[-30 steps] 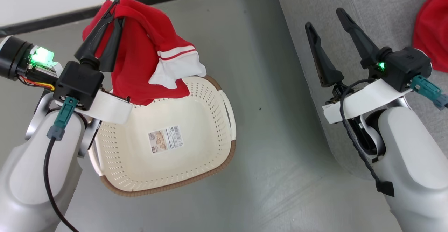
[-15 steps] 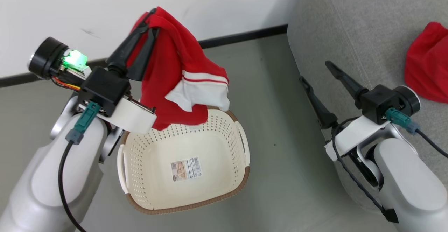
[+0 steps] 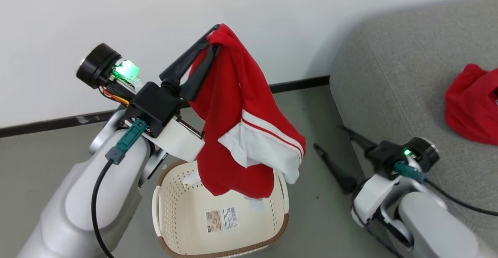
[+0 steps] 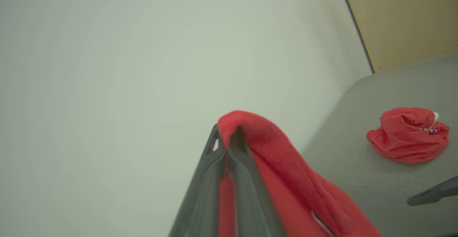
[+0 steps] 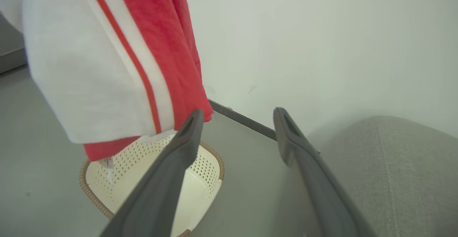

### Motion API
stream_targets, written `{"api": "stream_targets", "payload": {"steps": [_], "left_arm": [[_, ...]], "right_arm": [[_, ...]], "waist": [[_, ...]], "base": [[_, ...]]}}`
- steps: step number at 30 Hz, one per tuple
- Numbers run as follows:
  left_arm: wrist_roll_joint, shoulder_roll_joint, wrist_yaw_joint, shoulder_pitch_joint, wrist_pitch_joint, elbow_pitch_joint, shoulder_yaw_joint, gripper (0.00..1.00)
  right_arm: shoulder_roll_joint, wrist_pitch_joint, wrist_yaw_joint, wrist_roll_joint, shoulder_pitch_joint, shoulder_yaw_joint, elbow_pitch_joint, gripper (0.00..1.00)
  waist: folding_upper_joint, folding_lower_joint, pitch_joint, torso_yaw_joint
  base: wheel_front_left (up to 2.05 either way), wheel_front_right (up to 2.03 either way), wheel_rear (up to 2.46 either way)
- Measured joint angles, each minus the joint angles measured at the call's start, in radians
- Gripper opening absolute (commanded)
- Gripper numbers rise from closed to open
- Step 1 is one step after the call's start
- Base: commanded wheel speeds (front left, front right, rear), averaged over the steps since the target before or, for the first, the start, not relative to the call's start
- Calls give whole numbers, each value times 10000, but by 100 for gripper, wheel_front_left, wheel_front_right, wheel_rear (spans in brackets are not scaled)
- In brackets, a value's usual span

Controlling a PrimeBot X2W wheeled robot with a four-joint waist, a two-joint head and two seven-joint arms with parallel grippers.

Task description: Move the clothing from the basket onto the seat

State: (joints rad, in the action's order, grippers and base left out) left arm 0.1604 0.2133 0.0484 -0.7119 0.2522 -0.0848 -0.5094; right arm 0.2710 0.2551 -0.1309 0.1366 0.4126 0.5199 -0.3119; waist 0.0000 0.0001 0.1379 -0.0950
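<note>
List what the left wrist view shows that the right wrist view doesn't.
Left wrist, not right wrist: the left claw shut on the hanging red garment, and a crumpled red garment lying on the sofa. Right wrist, not left: the basket and the floor. Both: the hanging garment, grey sofa, white wall.

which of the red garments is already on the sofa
The bunched red garment on the grey sofa; the white-trimmed one hangs from the left gripper above the basket.
</note>
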Motion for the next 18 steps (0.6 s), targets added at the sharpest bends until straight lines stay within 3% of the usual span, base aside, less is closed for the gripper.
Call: {"api": "stream_targets", "payload": {"steps": [4, 9, 14, 18], "left_arm": [[190, -171, 82, 1, 0, -13, -180, 0], [291, -343, 171, 8, 0, -13, -364, 0], [339, -437, 174, 12, 2, -21, -401, 0], [414, -504, 253, 14, 0, -36, -470, 0]], "right_arm": [[56, 0, 0, 451, 3, 995, 36, 100], [732, 0, 0, 905, 25, 2019, 25, 100], [1684, 0, 0, 761, 191, 2545, -268, 100], [1691, 0, 0, 849, 247, 2807, -240, 100]], "waist": [[0, 0, -385, 132], [0, 0, -816, 307], [0, 0, -1175, 496], [0, 0, -1397, 656]], "base": [[0, 0, 0], [0, 0, 0], [0, 0, 0], [0, 0, 0]]}}
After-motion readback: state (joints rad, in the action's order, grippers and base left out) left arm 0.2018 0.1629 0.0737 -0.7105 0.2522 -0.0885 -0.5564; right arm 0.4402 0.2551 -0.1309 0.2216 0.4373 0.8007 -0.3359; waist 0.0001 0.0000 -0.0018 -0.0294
